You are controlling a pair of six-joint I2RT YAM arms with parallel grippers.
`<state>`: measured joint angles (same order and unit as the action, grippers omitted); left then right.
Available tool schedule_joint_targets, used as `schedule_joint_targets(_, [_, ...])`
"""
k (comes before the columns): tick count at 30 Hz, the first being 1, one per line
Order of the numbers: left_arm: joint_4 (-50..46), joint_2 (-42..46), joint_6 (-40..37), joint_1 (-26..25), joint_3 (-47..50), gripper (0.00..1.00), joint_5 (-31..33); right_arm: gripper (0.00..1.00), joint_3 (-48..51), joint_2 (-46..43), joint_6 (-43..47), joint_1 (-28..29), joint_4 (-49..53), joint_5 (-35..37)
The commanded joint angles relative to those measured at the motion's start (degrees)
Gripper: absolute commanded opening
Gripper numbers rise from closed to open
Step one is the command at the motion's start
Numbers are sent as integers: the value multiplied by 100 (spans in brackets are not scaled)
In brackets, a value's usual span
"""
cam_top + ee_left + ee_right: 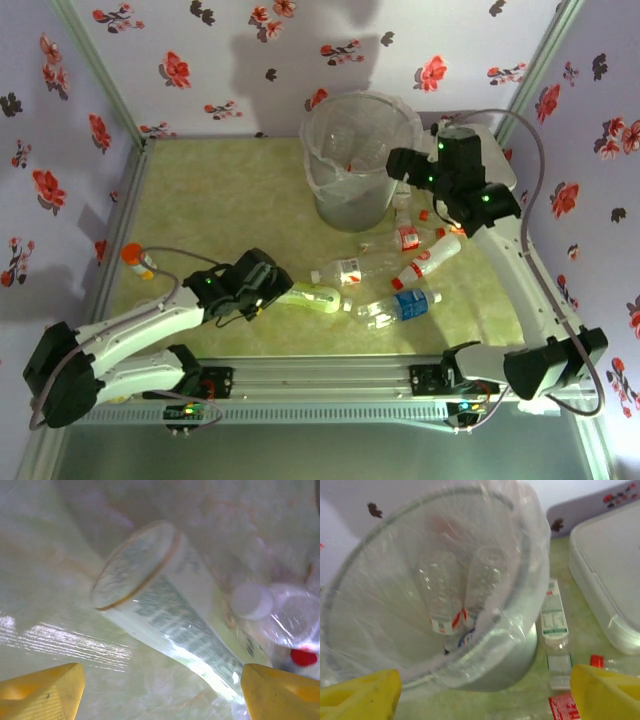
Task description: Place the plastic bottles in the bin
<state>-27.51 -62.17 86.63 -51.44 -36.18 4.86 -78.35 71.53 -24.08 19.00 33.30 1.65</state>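
The bin [360, 160], round and lined with a clear bag, stands at the back of the table. In the right wrist view two clear plastic bottles [440, 597] with red-white labels lie inside the bin [380, 580]. My right gripper [400, 166] hovers at the bin's right rim, open and empty [482, 695]. More plastic bottles lie in front: a red-white one [345, 270], a red-capped one [430, 258], a blue-labelled one [400, 305]. My left gripper [272, 290] is open at the base end of a yellow-green labelled bottle [165, 605], which lies on its side; its fingertips [45, 692] stand apart from it.
A white lidded box [610, 570] stands right of the bin. A green-labelled bottle [554, 620] lies between the box and the bin. A small orange-capped bottle [137, 258] stands at the left edge. A white-capped bottle [252, 600] lies beside the yellow-green labelled one. Flowered walls enclose the table.
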Motion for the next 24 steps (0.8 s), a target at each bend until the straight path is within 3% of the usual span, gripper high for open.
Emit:
schedule_joint_targets(1, [603,-137,1077,-44,6,82,429,88,379,-444,-211,0,-75,178])
schedule_joint_targets(14, [1711,-1113,997,-28,94,82,463,88,1809,-1644,-666,-2,336,226])
schedule_joint_targets(24, [1599,-1312,271,221,-116,66,682,88,2342,-2066,-1064,-2,213,-60])
